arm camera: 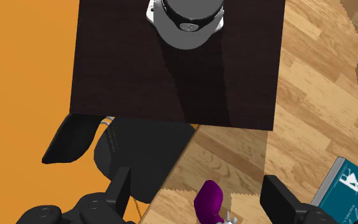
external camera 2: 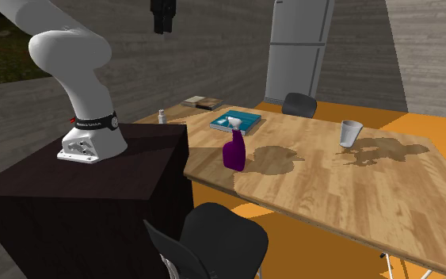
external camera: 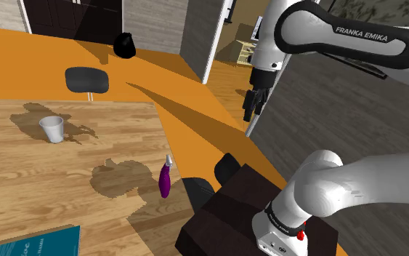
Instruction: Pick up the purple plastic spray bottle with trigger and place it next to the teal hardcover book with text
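On the wooden tabletop (external camera: 50,182), lower centre, stands a purple spray bottle (external camera: 165,182), likely light and slippery, best clasped around its body; the gripper (external camera: 250,113) hangs upper right, jaws wide.

Chair (external camera: 197,193) beside bottle (external camera: 165,179) — open tabletop (external camera: 86,164) beyond

A wooden table (external camera: 86,167) is carrying a purple spray bottle (external camera: 165,178), which is standing upright near the edge facing the stand (external camera 2: 94,182). It is also carrying a pale cup (external camera: 51,129), which is standing upright well apart from the bottle, toward the shoulder view's upper left. A teal book (external camera 2: 235,121) is lying flat, apart from the bottle, while a brownish book (external camera 2: 203,102) and a small white container (external camera 2: 162,116) are sitting near the table's far corner in the second exterior view.
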